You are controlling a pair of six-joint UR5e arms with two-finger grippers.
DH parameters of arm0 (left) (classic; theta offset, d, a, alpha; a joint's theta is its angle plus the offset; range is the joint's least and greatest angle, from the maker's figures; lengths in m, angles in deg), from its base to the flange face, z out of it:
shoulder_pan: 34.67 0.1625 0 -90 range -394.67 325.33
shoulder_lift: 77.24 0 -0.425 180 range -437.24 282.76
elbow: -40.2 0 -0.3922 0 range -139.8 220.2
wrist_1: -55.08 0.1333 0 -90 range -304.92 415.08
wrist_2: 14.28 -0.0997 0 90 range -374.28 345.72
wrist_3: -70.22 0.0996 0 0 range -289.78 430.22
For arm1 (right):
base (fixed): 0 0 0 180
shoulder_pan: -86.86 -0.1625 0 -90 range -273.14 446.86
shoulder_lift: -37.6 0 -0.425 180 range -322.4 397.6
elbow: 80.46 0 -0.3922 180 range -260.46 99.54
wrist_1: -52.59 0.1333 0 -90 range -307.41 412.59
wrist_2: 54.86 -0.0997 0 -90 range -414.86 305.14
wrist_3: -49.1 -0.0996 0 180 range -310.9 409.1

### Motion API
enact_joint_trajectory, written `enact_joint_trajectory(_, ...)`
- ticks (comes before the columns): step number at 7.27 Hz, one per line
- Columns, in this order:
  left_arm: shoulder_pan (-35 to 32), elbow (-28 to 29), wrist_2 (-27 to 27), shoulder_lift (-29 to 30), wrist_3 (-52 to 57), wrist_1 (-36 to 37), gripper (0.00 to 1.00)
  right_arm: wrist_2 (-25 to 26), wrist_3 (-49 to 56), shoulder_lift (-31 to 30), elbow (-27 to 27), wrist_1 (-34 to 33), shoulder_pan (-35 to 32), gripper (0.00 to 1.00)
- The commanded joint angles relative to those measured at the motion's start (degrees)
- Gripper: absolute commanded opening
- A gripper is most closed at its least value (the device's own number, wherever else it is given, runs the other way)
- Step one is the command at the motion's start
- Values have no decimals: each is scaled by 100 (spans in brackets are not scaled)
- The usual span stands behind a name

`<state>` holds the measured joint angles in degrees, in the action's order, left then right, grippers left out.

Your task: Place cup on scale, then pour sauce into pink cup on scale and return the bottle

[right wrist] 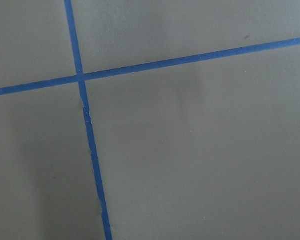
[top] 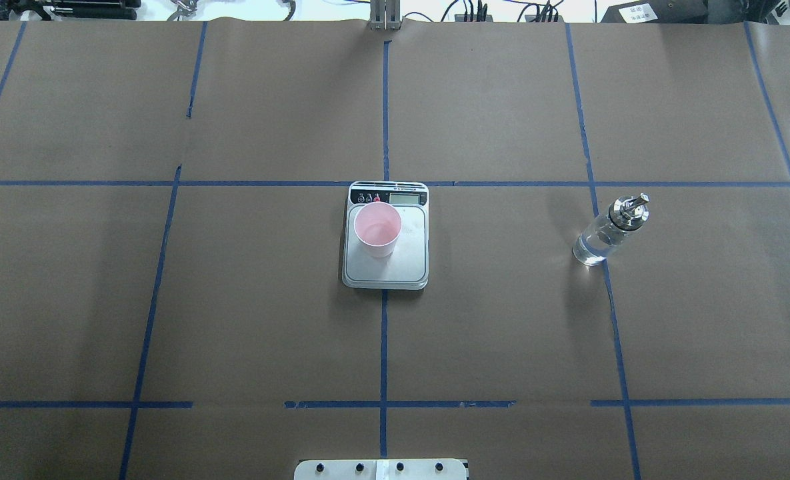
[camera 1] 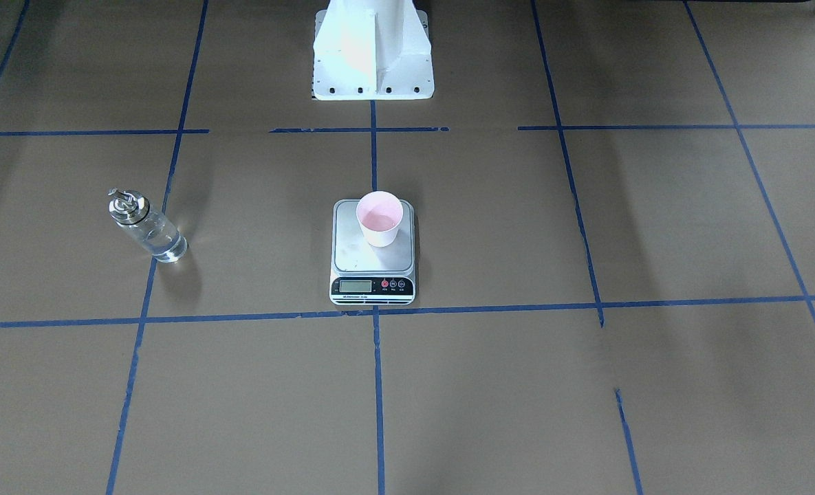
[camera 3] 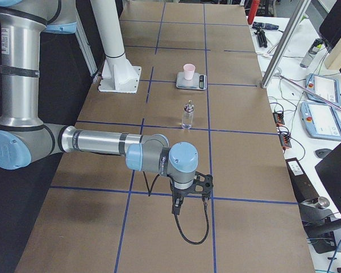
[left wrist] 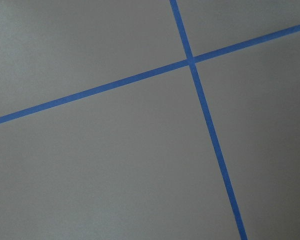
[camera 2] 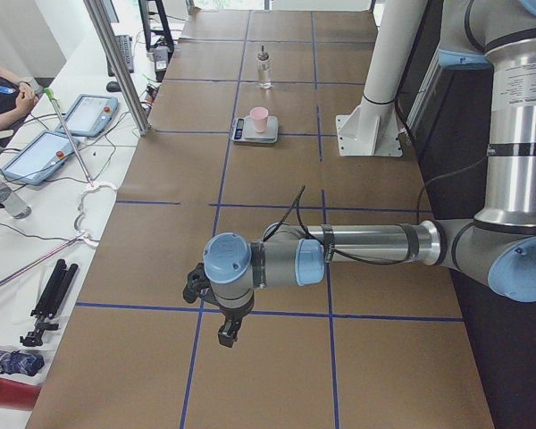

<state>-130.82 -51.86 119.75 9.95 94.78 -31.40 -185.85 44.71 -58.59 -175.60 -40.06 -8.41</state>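
Note:
The pale pink cup (camera 1: 379, 218) stands upright on the back part of the silver-grey scale (camera 1: 352, 253) at the table's middle, as the overhead view shows for cup (top: 377, 229) and scale (top: 409, 264). The glass bottle (top: 605, 232) with its metal spout stands upright on the paper on the robot's right, apart from the scale, with clear sauce in its lower part. My left gripper (camera 2: 223, 329) shows only in the exterior left view, far from the scale. My right gripper (camera 3: 179, 206) shows only in the exterior right view, nearer than the bottle (camera 3: 187, 115). Both are open.
The white robot pedestal (camera 1: 373, 48) stands behind the scale. Brown paper with blue tape lines covers the table. Both wrist views show only paper and tape. Teach pendants (camera 2: 67, 130), a metal pole (camera 2: 116, 63) and a seated operator (camera 2: 2, 89) are beyond the table's far edge.

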Motion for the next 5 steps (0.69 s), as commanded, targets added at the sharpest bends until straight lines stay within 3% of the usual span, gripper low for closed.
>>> enact_joint_trajectory(1, 0, 4, 0, 53, -4, 0, 100, 4, 0, -5, 5, 10, 0, 100)
enact_joint_trajectory(5, 18, 4, -9, 123, -4, -79, 100, 4, -35, 13, 5, 10, 0, 100)
